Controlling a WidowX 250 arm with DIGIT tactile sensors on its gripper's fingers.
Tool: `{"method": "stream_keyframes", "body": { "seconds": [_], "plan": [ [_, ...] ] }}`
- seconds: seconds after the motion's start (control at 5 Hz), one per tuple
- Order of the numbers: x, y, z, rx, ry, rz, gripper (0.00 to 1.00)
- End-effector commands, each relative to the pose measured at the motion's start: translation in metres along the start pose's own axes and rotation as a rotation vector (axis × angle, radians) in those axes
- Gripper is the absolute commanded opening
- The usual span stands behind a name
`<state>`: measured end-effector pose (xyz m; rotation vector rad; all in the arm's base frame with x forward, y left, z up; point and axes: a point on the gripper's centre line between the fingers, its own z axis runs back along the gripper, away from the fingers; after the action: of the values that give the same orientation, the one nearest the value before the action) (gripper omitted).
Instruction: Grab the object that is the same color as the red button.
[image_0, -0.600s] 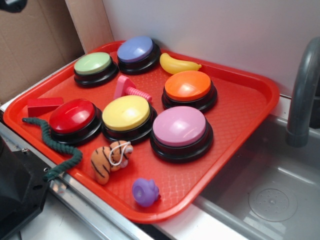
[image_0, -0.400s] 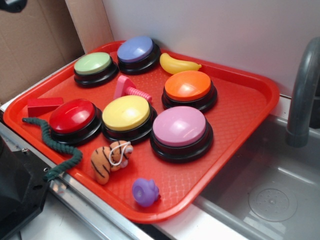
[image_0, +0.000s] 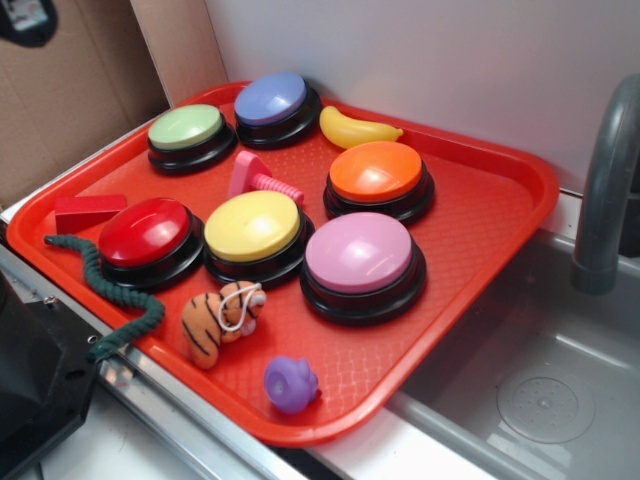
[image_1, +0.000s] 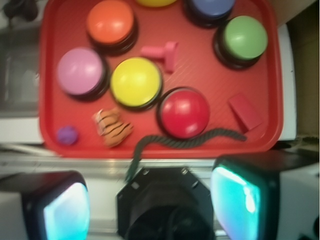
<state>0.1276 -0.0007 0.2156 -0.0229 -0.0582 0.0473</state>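
One small red block (image_0: 88, 212), left of the red button (image_0: 144, 231), looks light and rigid; pinch its long sides, gripper (image_1: 150, 200) jaws apart

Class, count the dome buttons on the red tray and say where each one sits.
6: green and blue at the back, orange mid-right, red, yellow and pink in front. None seems hidden.

Nothing here can be read. No button, toy or tray carries lettering, numbers or a brand mark, and a pale patch on the dark shape at eleven o'clock of the exterior view is too blurred to make out.
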Motion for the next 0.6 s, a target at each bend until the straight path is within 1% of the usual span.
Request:
{"method": "stream_keyframes", "body": {
  "seconds": [0.0, 0.2, 0.4],
  "plan": [
    [0.018, 0.043, -0.034, 0.017, -0.016, -0.042, 1.0],
    [0.021, 0.077, -0.057, 0.064, 0.01, -0.034, 1.0],
    [0.025, 0.098, -0.077, 0.098, 0.006, -0.074, 1.0]
  ]
}}
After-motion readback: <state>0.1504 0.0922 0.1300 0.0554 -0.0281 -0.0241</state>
